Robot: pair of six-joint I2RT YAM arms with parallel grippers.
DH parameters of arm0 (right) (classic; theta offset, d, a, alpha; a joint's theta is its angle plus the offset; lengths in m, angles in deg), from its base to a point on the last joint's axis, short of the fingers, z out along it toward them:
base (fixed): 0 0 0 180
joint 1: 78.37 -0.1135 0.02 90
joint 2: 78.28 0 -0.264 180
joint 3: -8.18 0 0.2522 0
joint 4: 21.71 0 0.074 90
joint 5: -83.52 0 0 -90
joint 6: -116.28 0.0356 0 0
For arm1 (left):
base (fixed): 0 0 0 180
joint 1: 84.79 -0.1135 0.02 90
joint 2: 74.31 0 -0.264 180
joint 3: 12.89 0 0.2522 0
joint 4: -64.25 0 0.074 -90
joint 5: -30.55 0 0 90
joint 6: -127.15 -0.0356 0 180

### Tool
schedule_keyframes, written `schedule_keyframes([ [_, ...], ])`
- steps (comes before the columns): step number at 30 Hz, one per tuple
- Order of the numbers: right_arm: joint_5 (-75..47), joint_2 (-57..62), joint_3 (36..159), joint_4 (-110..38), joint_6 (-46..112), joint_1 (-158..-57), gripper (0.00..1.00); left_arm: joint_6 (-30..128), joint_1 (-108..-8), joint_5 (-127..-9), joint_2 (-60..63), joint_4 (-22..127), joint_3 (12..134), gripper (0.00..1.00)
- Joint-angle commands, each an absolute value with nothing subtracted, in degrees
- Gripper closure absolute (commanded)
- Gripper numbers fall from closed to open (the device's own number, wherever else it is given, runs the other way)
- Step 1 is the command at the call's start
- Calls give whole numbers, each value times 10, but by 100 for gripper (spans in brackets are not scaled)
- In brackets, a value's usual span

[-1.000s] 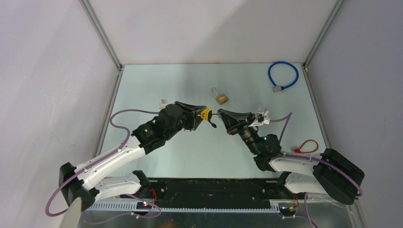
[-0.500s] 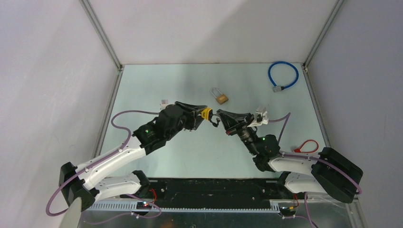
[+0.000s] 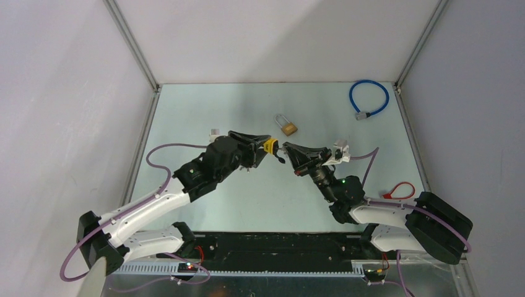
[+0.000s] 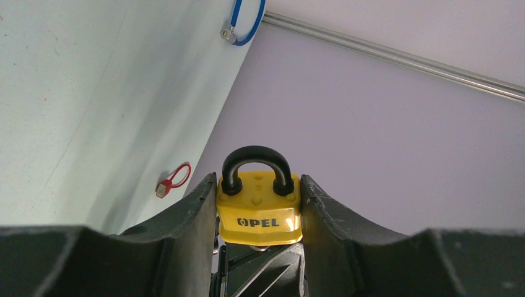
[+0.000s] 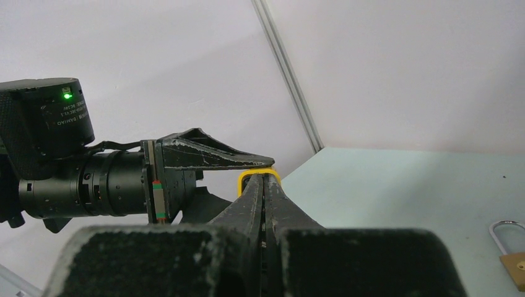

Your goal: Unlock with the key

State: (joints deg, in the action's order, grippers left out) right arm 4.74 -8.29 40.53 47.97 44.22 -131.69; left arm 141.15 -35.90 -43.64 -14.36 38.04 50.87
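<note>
The yellow lock (image 4: 260, 213) is clamped in the left tool (image 3: 262, 146), up off the tabletop (image 3: 247, 105). The right tool (image 5: 264, 183) is pressed shut just beside it, probably on the key, which is hidden. If pushed in crooked, the key could slip or be bent.

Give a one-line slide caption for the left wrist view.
Left gripper clamping a yellow padlock, black shackle pointing outward.

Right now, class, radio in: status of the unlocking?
Left gripper jaws clamp yellow padlock with black shackle. Right gripper jaws shut, tips at its base. No obstruction seen.
</note>
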Motion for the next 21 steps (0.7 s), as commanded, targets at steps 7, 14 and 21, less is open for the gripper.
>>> schedule_keyframes([
  [7,66,-73,432,515,423,-1321,100,1428,-362,-443,-154,441,503,100],
  [14,67,-75,436,515,420,-1319,100,1431,-362,-444,-152,443,501,100],
  [21,71,-67,437,515,422,-1318,100,1432,-362,-446,-153,448,499,100],
])
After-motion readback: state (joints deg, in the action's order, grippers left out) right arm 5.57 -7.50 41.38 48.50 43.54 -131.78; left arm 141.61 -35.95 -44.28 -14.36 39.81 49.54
